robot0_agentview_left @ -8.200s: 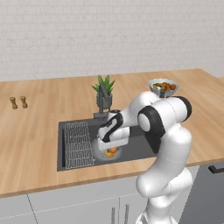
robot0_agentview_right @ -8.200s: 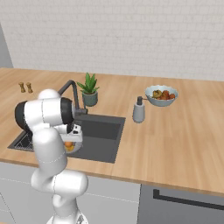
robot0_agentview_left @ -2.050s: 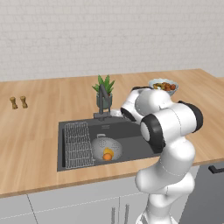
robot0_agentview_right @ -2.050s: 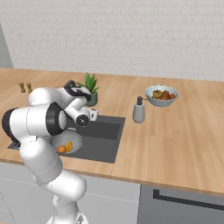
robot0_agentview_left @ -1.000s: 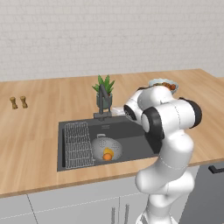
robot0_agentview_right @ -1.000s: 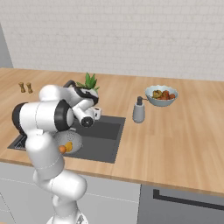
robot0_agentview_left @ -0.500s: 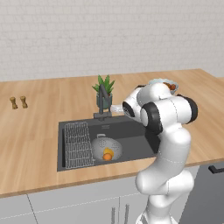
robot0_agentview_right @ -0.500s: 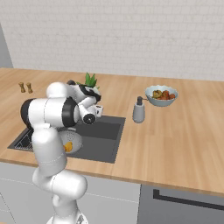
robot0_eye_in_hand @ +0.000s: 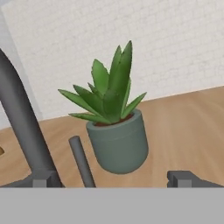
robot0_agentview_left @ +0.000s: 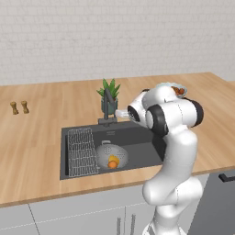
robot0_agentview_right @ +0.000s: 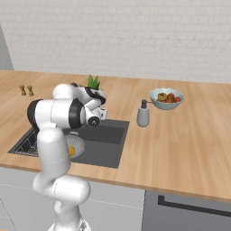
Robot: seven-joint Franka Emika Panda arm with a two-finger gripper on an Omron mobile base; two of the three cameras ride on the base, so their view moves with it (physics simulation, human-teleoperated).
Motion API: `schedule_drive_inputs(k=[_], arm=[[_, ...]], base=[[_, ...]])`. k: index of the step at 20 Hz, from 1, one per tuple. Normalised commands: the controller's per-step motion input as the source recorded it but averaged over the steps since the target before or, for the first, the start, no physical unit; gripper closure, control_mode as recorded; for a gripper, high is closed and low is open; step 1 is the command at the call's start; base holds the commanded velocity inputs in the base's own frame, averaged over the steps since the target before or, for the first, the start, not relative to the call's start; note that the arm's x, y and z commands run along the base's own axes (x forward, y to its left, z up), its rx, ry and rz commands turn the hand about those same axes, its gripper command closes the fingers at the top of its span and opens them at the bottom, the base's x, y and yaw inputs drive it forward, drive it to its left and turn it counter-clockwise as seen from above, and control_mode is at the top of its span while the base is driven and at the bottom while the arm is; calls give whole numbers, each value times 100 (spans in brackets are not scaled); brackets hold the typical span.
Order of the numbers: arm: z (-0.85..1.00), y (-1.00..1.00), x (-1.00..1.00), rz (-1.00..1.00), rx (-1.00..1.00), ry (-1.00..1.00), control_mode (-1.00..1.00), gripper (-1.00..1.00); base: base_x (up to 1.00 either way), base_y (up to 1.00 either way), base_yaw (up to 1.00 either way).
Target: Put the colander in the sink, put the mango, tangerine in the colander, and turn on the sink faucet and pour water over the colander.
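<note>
The arm has swung up from the sink toward the sink faucet, fingers spread wide, holding nothing. The colander sits in the basin with mango and tangerine inside.

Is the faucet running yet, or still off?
Off, as far as the pictures show: no stream falls from the faucet into the sink, and the colander with both fruits sits under no visible water.

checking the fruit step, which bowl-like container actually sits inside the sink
The grey perforated colander, holding the two fruits in the sink; the pale fruit bowl stands on the counter.
</note>
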Motion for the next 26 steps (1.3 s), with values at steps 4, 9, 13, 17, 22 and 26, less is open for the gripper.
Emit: schedule_drive_inputs(k=[4, 9, 13, 17, 22, 26], arm=[[-15, 0, 23, 0, 0, 0, -100, -100], [-9, 3, 25, 0, 0, 0, -100, -100], [0, 10, 12, 0, 0, 0, -100, -100], [0, 7, 1, 0, 0, 0, -100, -100], [0, 0, 7, 0, 0, 0, -100, -100], [0, 3, 10, 0, 0, 0, -100, -100]], base=[[0, 0, 0], [0, 0, 0], [0, 0, 0], [0, 0, 0], [0, 0, 0], [0, 0, 0]])
